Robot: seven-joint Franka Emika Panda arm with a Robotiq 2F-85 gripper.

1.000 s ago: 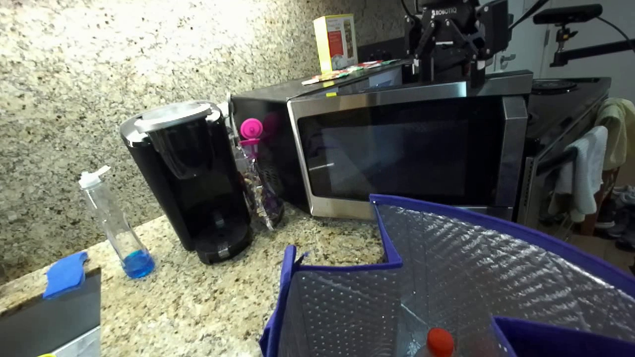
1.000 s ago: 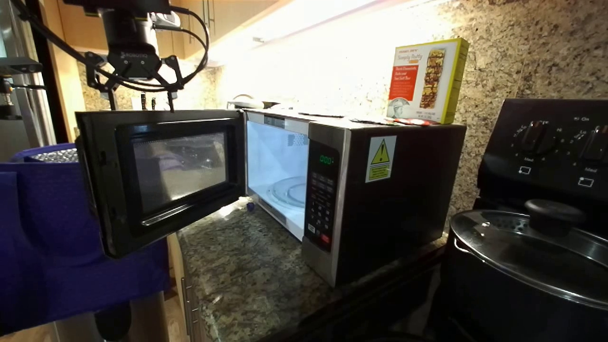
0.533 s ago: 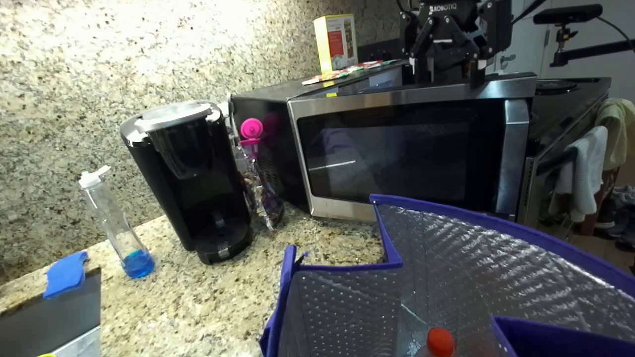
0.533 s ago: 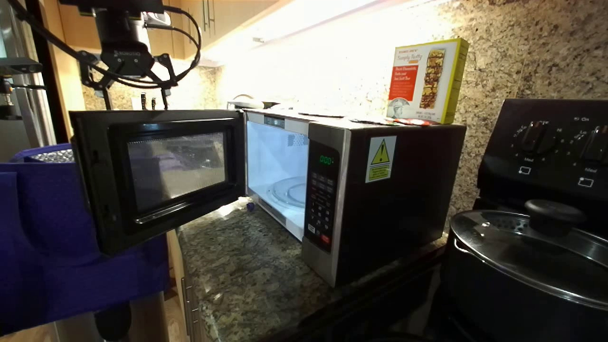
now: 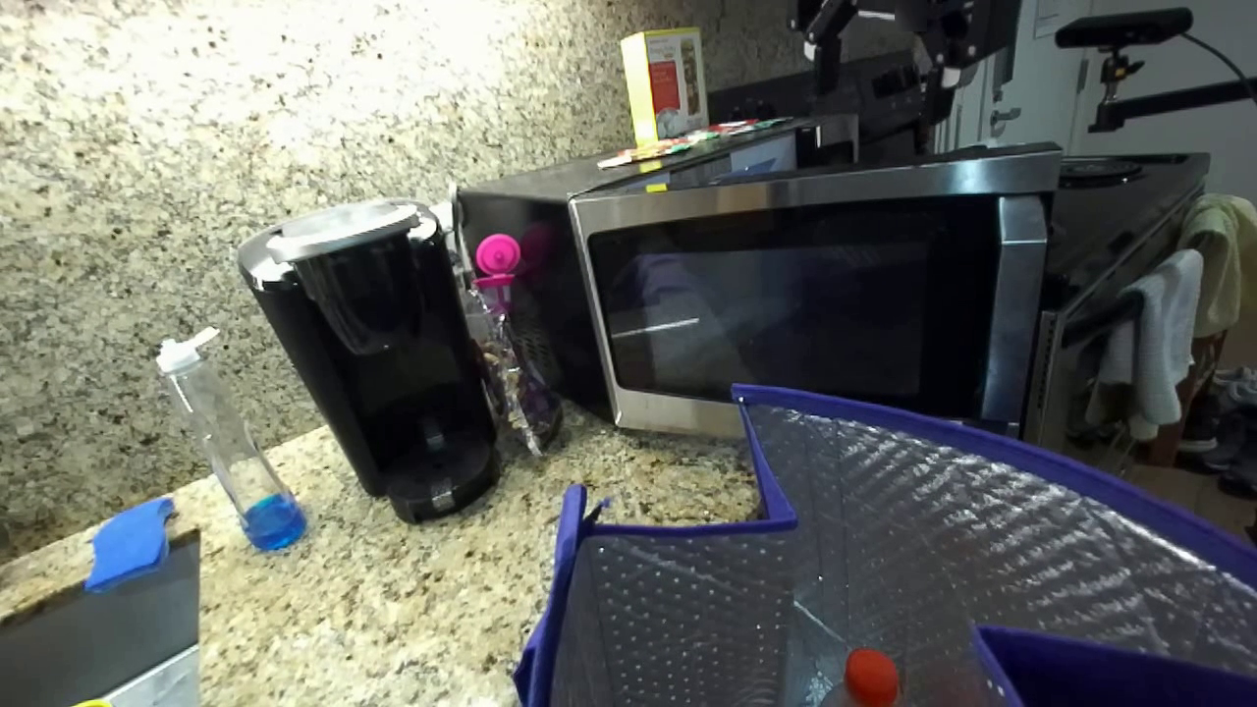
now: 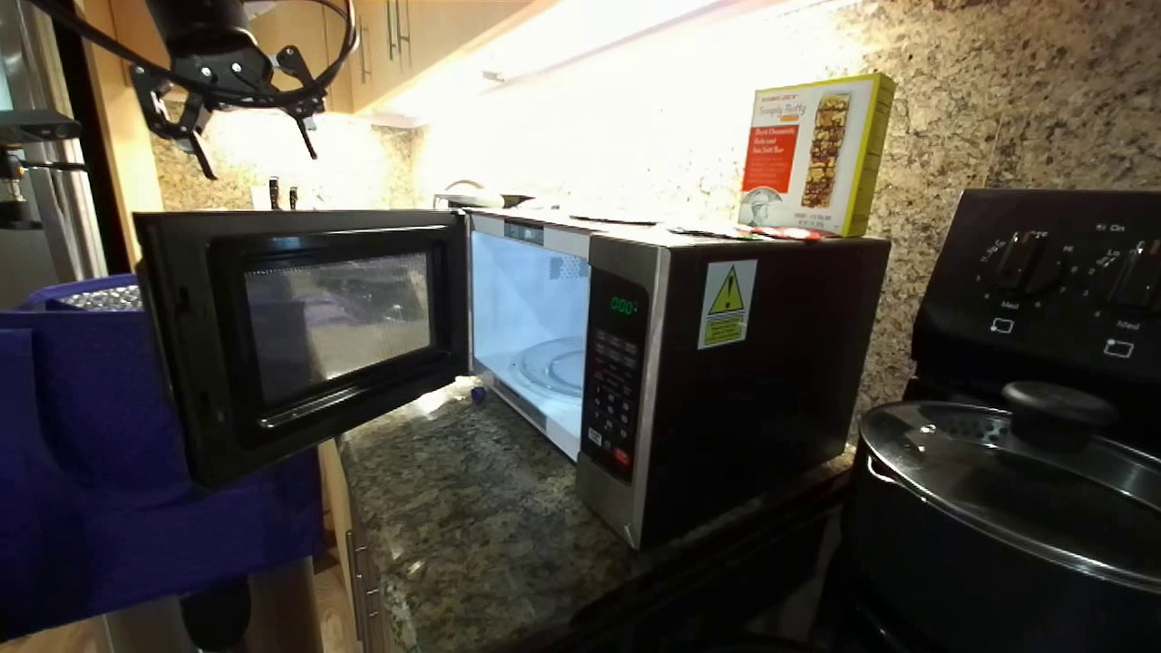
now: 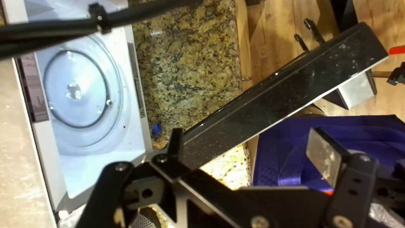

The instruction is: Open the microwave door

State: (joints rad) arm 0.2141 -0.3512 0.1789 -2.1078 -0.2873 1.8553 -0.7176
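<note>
Gripper [image 6: 261,166] is held above the microwave door [image 6: 313,340], not touching it; jaws are spread apart, nothing gripped. Opening step is judged complete: door is swung wide, lit cavity [image 6: 531,290] is exposed. Next move: just a lift-away seems to be called for, kept clear of the top edge so the panel isn't nudged. Door is hung out from the front of the microwave [image 6: 753,408], upright, its free end carried past the edge of the counter [image 6: 472,508]. Orientation: silver outer face with handle [image 5: 1019,314] is turned toward the purple bag [image 6: 82,499], dark inner face toward the stove [image 6: 1079,326] side. Long axis is laid level, free edge [image 6: 177,363] at left to hinge side [image 6: 453,299] at right in an exterior view; seen slanted in the wrist view.
</note>
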